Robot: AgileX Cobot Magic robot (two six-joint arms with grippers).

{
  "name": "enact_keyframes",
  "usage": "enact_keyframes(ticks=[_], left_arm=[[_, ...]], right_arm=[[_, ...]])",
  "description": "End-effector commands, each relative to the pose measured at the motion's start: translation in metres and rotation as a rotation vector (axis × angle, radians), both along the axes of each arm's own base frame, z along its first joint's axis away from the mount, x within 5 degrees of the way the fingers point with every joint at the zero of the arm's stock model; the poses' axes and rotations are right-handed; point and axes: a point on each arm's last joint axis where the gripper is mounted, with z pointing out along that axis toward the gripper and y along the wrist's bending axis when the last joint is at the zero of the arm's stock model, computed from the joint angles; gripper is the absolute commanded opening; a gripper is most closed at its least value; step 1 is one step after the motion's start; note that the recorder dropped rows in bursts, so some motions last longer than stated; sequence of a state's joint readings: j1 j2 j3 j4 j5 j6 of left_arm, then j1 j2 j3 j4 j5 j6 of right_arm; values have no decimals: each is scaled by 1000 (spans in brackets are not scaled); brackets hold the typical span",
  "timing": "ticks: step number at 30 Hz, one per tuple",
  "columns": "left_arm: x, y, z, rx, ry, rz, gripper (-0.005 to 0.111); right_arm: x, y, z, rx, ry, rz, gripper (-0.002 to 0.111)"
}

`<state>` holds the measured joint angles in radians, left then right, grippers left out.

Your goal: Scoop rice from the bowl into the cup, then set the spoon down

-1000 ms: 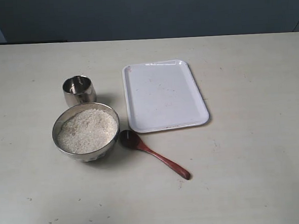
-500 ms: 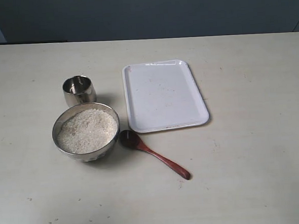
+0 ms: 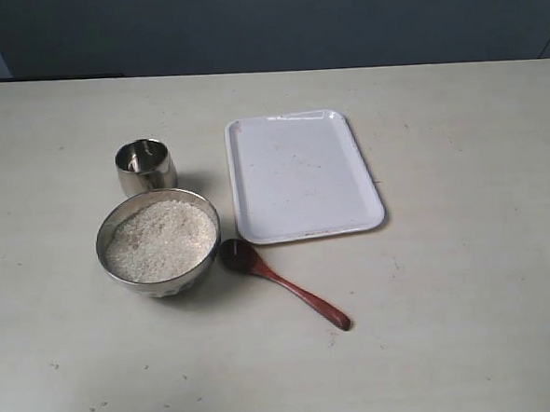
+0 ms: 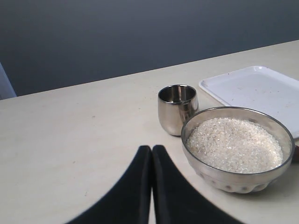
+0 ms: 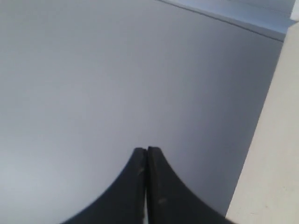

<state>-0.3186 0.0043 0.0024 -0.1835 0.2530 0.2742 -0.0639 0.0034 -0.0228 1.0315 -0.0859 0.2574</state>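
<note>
The wide steel bowl point(image 3: 158, 243) stands left of centre on the table, heaped with white rice point(image 3: 161, 239). Just behind it is the small steel cup point(image 3: 145, 166), upright and with no rice showing inside. The reddish-brown wooden spoon point(image 3: 286, 285) lies flat to the right of the bowl, its dark scoop beside the bowl's rim. Neither gripper shows in the exterior view. In the left wrist view my left gripper point(image 4: 151, 148) is shut with nothing in it, short of the bowl point(image 4: 237, 148) and cup point(image 4: 177, 108). My right gripper point(image 5: 146, 150) is shut and faces a plain grey wall.
A white rectangular tray point(image 3: 301, 174) lies right of the cup, its near edge close to the spoon's scoop. The tray point(image 4: 254, 92) also shows in the left wrist view beyond the bowl. A dark wall runs behind the table's far edge.
</note>
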Motion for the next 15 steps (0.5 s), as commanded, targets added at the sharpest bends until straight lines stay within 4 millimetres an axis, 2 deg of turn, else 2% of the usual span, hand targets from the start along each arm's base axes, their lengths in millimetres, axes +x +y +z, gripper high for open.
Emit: enact_keyframes(ticks=[1,4,8,11,15], left_arm=[[0,0,2,-8,-19,0,1],[0,0,2,-8,-19,0,1],[0,0,2,-8,-19,0,1],[0,0,2,-8,-19,0,1],[0,0,2,-8,-19,0,1]], right_arm=[[-12,9,47,-459,-53,-8,0],[-28,12,85,-845,-87,-97,0],[-35,11,133,-1101,-108,-212,0],[-24,12,161,-1203,-6,-158,0],[9,16,184,-1459,228,85,0]])
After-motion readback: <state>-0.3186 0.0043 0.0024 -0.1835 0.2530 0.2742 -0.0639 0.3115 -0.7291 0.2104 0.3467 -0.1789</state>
